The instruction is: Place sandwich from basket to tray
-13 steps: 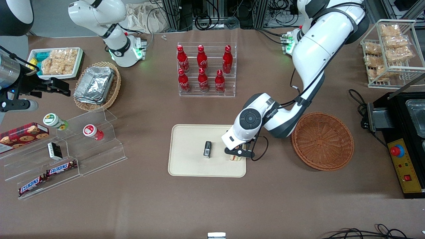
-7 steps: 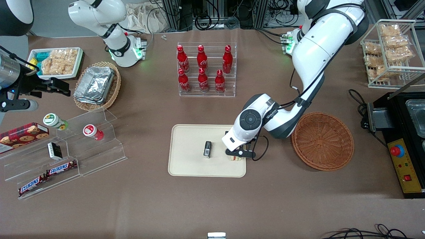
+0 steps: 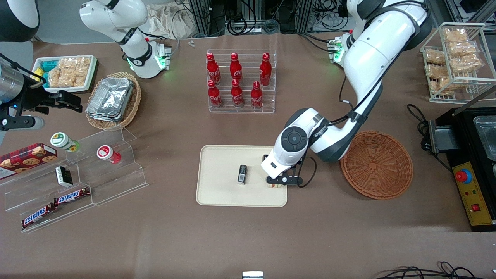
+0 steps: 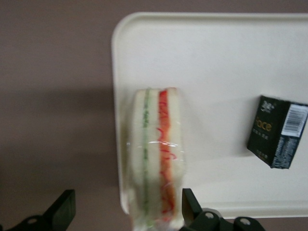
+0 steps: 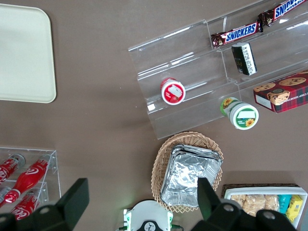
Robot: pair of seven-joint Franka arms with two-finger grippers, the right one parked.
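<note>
Tool (image 3: 279, 180) lifted slightly, fingers apart; wrapped sandwich (image 4: 156, 156), red-green filling, on tray (image 4: 216, 57) edge.

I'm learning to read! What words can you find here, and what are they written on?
"SNICKERS": on the two chocolate bars on the clear stepped rack.
The red bottles carry white script, too small to read.
The small black box on the tray has gold lettering, too blurred to read.
The cookie box and the two round cups: print too small.
The open pincer hangs above the sandwich, which has no words.
</note>
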